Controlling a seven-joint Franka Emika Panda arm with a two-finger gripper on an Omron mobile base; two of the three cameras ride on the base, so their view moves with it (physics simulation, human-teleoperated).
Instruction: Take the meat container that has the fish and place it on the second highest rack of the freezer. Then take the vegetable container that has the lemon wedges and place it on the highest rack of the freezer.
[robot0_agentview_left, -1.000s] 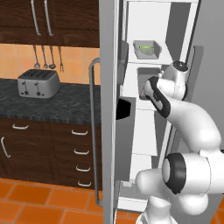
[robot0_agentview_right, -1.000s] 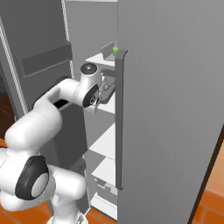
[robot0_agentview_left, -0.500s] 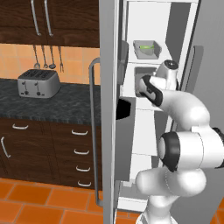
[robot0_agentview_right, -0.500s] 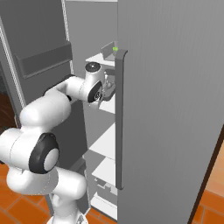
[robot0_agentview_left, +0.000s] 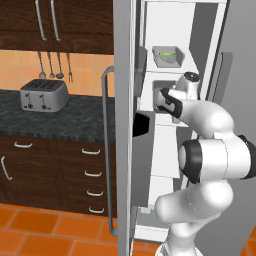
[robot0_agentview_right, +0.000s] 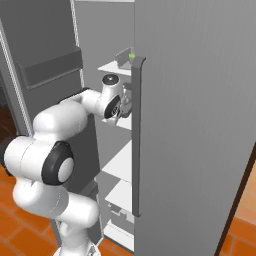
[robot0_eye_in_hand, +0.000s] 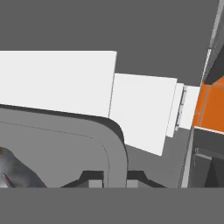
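The pincer (robot0_eye_in_hand: 114, 178) is clamped on the rim of the meat tray (robot0_eye_in_hand: 61, 148), inside the freezer (robot0_agentview_left: 165, 125). Tray judged rigid and light; the fish (robot0_eye_in_hand: 15, 170) lies loose, so keep level.

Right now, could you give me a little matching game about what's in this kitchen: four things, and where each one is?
Things:
1. vegetable container
2. meat container
3. toaster
4. fish

Places:
A. on the dark counter
B. on the top rack of the freezer
C. rim pinched in the gripper
D. lying inside the meat container

Pairs: 1-B, 2-C, 3-A, 4-D
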